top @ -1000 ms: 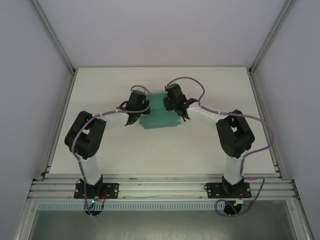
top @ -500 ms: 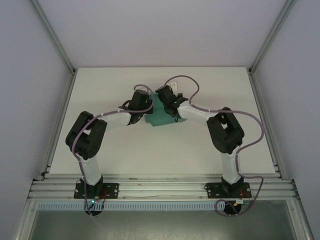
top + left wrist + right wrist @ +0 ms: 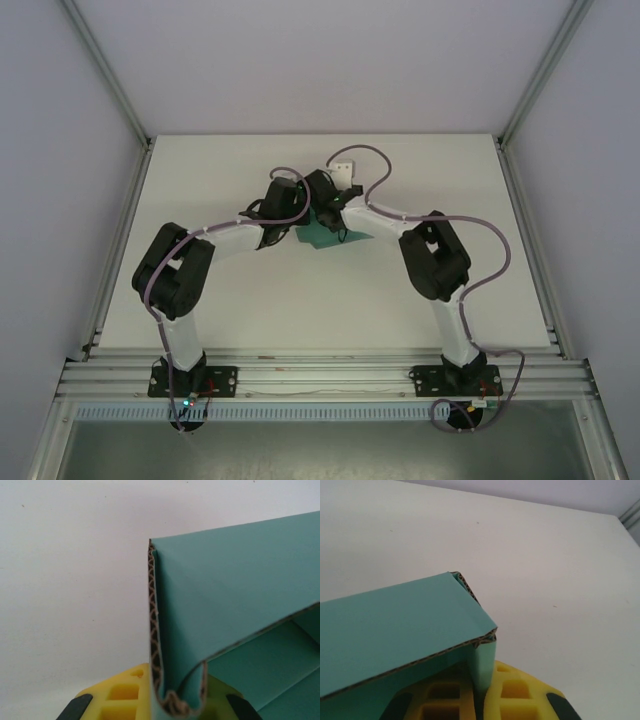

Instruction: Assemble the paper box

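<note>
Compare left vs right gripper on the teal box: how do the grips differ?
Grip: left gripper pinches a doubled-over fold of the paper box; right gripper pinches a single flap below a corner. Approach: left gripper meets the box from its left side, right gripper from the opposite side. Both are shut on card.

arms (image 3: pixel 175 275) black-white | cables (image 3: pixel 362 148) purple | gripper fingers (image 3: pixel 520 695) yellow
</note>
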